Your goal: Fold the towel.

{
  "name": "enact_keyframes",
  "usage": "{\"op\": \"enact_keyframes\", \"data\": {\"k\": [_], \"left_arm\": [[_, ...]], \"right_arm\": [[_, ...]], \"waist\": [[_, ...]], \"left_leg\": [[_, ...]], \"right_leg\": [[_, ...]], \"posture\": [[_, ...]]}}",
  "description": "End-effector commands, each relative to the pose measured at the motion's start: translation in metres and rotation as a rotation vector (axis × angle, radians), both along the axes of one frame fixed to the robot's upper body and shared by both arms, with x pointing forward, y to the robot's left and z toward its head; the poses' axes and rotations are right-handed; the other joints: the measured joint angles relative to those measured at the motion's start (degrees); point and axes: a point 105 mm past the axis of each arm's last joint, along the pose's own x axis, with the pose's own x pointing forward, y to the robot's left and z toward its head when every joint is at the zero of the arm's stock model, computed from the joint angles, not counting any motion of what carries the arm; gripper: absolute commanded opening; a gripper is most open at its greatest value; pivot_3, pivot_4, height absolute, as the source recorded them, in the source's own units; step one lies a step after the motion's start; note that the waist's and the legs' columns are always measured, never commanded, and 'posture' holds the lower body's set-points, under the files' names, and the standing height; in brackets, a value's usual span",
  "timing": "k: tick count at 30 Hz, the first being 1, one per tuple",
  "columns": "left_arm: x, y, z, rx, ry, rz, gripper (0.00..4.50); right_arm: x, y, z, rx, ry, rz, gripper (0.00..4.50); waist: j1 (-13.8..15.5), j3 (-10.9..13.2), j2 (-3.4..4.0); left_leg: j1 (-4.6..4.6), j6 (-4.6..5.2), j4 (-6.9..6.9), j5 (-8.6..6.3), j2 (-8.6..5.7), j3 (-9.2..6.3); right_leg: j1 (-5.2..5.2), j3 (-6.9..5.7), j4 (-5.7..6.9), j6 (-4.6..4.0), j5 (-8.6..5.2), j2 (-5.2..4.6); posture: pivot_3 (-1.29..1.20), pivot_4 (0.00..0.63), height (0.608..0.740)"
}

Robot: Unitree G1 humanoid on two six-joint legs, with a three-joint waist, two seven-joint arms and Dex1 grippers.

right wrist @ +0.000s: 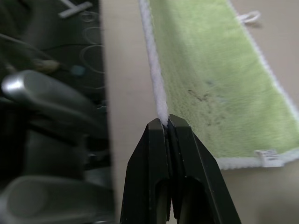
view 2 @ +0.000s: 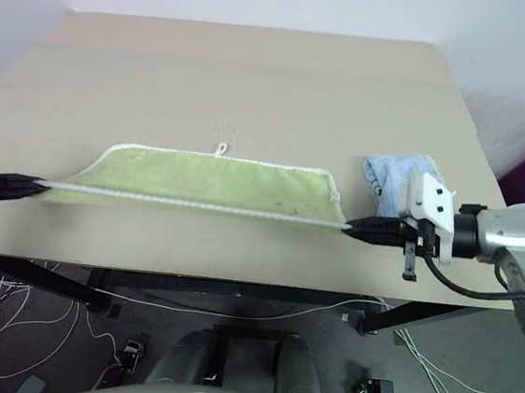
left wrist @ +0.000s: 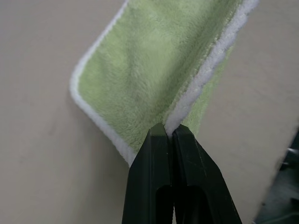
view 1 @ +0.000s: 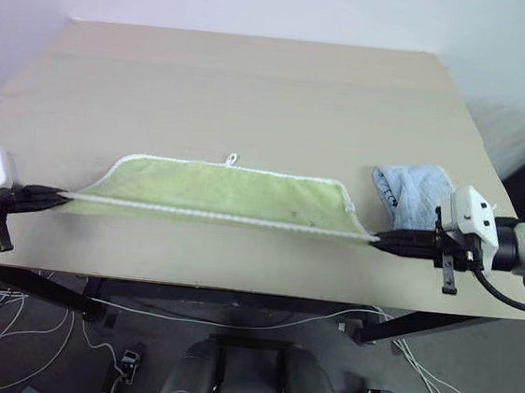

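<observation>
Towel [view 1: 221,192] stretched taut near table [view 1: 257,74] edge; left gripper [view 1: 56,196], right gripper [view 1: 377,240] each clamped on corner, keeping fold edge straight.

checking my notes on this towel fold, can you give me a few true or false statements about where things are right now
1. The left gripper is shut on a corner of the towel. True.
2. The right gripper hangs open above the towel. False: its fingers pinch the towel's white edging.
3. The blue cloth lies on top of the towel. False: it sits on the table beside the towel's right end.
4. The white loop tag sticks out from the towel's far edge. True.
</observation>
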Motion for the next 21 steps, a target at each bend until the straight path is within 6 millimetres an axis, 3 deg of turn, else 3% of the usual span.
{"op": "enact_keyframes", "data": {"k": [1, 6, 14, 17, 21], "left_arm": [[-0.003, 0.007, 0.014, 0.023, -0.015, 0.030, 0.00], [0.013, 0.002, 0.012, 0.024, -0.062, 0.037, 0.00], [0.072, 0.000, 0.009, 0.108, -0.232, 0.091, 0.00], [0.088, -0.005, 0.006, 0.141, -0.261, 0.090, 0.00], [0.103, -0.007, 0.000, 0.178, -0.281, 0.104, 0.00]], "right_arm": [[-0.006, -0.003, 0.009, -0.003, 0.004, 0.004, 0.01], [0.012, -0.002, 0.006, -0.011, -0.047, -0.032, 0.01], [0.079, -0.002, -0.003, -0.054, -0.182, -0.144, 0.01], [0.105, -0.004, -0.009, -0.100, -0.224, -0.186, 0.01], [0.125, -0.004, -0.016, -0.135, -0.249, -0.203, 0.01]], "waist": [[-0.01, 0.00, 0.00], [0.08, 0.00, 0.00], [0.00, -0.01, -0.02], [-0.23, -0.01, -0.03], [-0.30, -0.01, -0.03]], "left_leg": [[0.00, 0.00, -0.01, 0.00, 0.00, 0.00], [0.01, 0.00, -0.01, 0.00, 0.00, 0.00], [-0.05, 0.00, -0.01, 0.00, -0.03, 0.03], [-0.06, -0.01, 0.02, 0.00, -0.05, 0.05], [-0.08, -0.01, 0.01, 0.01, -0.05, 0.07]], "right_leg": [[0.00, 0.00, -0.02, 0.00, 0.00, 0.00], [0.00, 0.00, -0.03, 0.00, 0.00, -0.01], [-0.12, -0.03, -0.01, 0.01, 0.01, 0.04], [-0.15, -0.03, 0.08, 0.02, 0.01, 0.08], [-0.21, -0.02, 0.10, 0.02, 0.01, 0.14]], "posture": [[0.00, 0.150, 0.740], [0.00, 0.150, 0.740], [0.00, 0.150, 0.740], [0.00, 0.150, 0.740], [0.00, 0.150, 0.740]]}}
